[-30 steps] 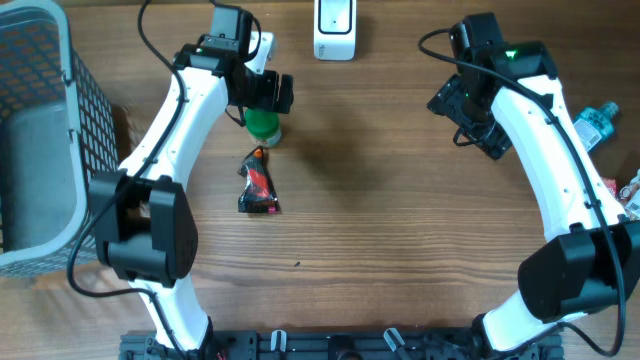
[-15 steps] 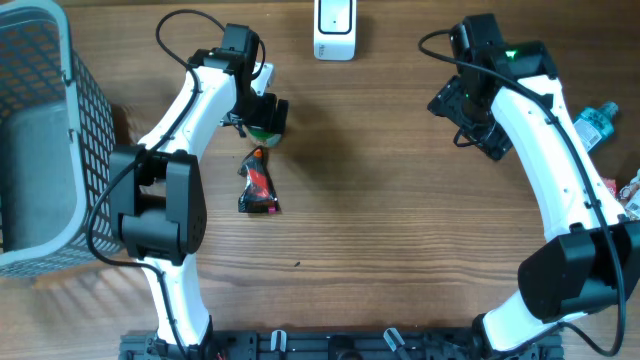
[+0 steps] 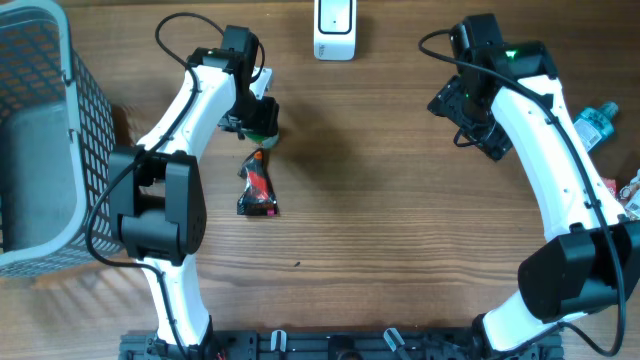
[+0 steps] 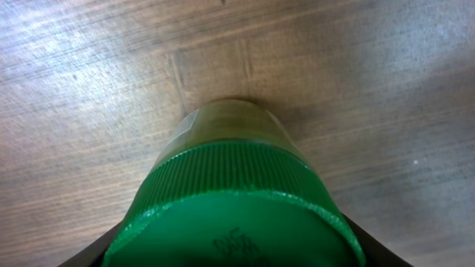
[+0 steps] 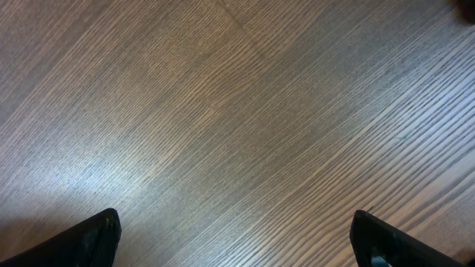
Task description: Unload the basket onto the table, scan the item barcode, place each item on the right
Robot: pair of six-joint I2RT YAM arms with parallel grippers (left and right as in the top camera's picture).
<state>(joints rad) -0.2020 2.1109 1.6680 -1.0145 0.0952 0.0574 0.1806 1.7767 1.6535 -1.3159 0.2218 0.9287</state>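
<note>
L gripper (image 3: 257,117) straddles green-cap bottle (image 4: 236,196) standing on table (image 3: 390,225); can't tell if clamped. R gripper (image 5: 234,226) wide open above table, well apart.

— How much of the bottle (image 3: 263,129) shows from overhead?
— A green sliver; the left gripper (image 3: 256,115) covers the rest. Its cap (image 4: 237,211) is cut by the wrist view's bottom edge, the raised mark (image 4: 234,243) there too blurred to read.
— Fingers (image 4: 89,252) touching it?
— Cannot tell.
</note>
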